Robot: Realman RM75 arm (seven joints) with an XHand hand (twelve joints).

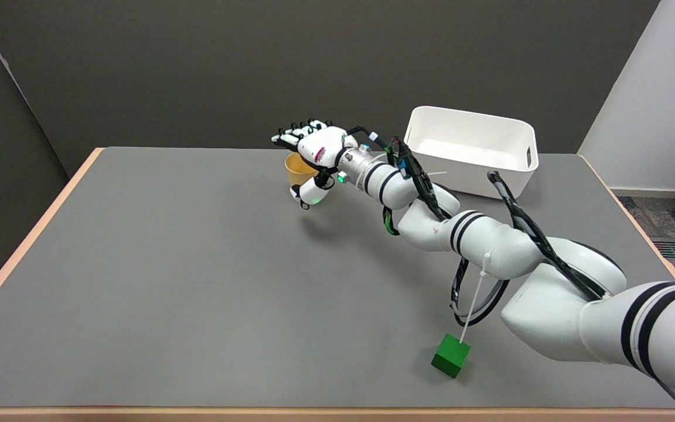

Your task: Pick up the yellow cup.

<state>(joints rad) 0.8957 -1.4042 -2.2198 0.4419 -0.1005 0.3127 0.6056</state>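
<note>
The yellow cup (pixel 298 169) is at the far middle of the grey table (pixel 167 281), partly hidden behind my right hand (pixel 317 158). The hand is open and doesn't hold the cup, with its fingers (pixel 301 131) over the cup's far side and its thumb (pixel 308 193) in front of the near side. The cup's open mouth faces up. A shadow lies on the table just below the hand, so the hand looks raised off the surface, while the cup stands on it. The white right arm reaches in from the lower right.
A white bin (pixel 471 150) stands at the back right of the table, just behind the forearm. A green cube (pixel 450 355) lies near the front edge, under the upper arm. The table's wooden edges run along the left and right sides.
</note>
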